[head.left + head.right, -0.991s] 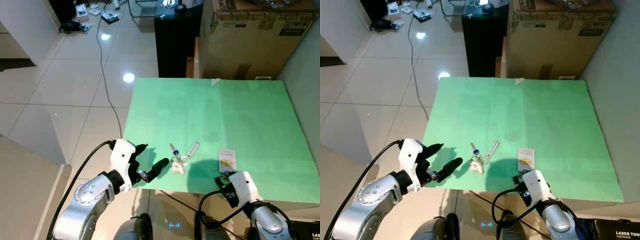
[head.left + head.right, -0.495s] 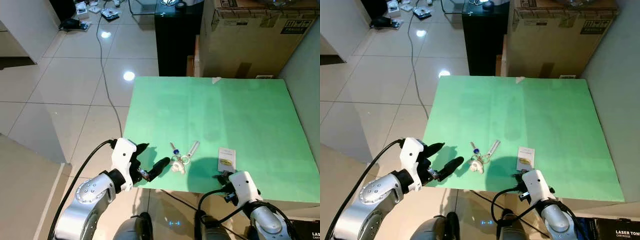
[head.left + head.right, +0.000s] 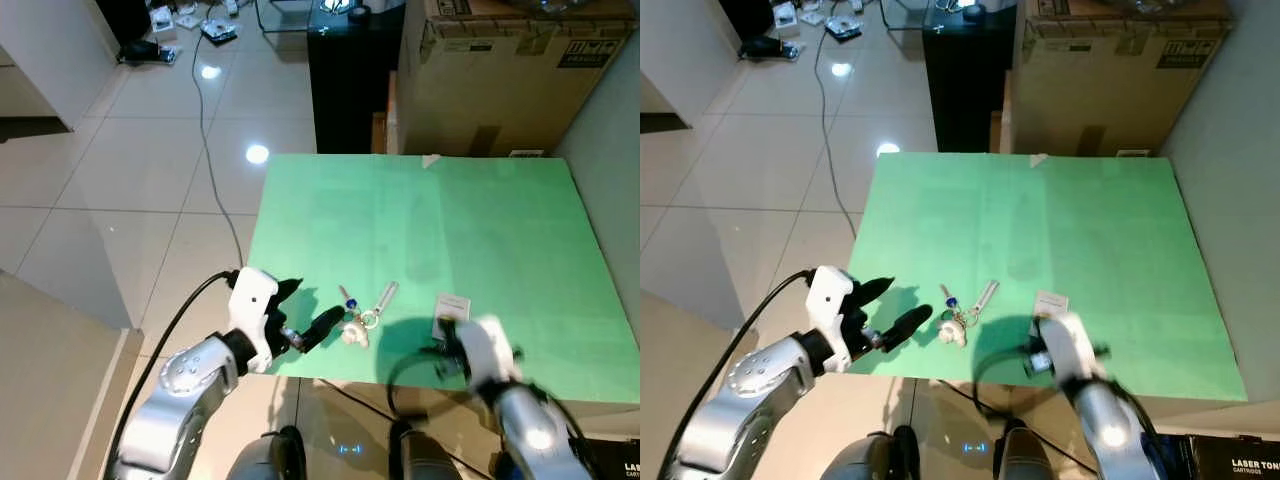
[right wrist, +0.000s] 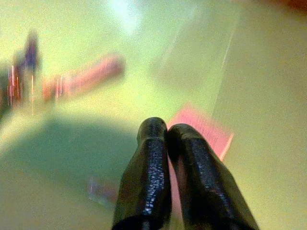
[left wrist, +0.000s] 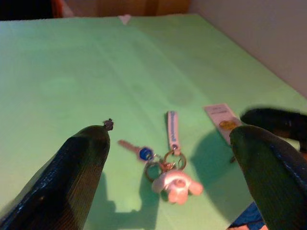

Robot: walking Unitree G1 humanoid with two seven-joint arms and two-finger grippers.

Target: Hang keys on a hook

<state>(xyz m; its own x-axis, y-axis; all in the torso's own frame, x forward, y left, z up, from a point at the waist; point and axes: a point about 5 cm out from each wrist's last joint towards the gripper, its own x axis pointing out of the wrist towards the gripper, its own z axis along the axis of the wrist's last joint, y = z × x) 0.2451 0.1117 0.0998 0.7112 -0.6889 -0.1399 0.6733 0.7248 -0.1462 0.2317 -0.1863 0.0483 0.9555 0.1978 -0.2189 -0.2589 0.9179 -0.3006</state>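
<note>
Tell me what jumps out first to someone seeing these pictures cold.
The bright green table stands out against pale floor tiles, with a small bunch of keys lying near its front edge. The left claw hovers open just beside the keys, and the right claw, fingers shut, is near a small white card to the keys' right. A big cardboard box stands beyond the table.

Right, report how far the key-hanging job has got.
Nothing is done yet: the bunch of keys with a white charm lies on the green table near its front edge, ungrasped. In hand: the left gripper is open beside the keys. The right gripper is shut, over the small white card. Left: grasp, carry, hang.
</note>
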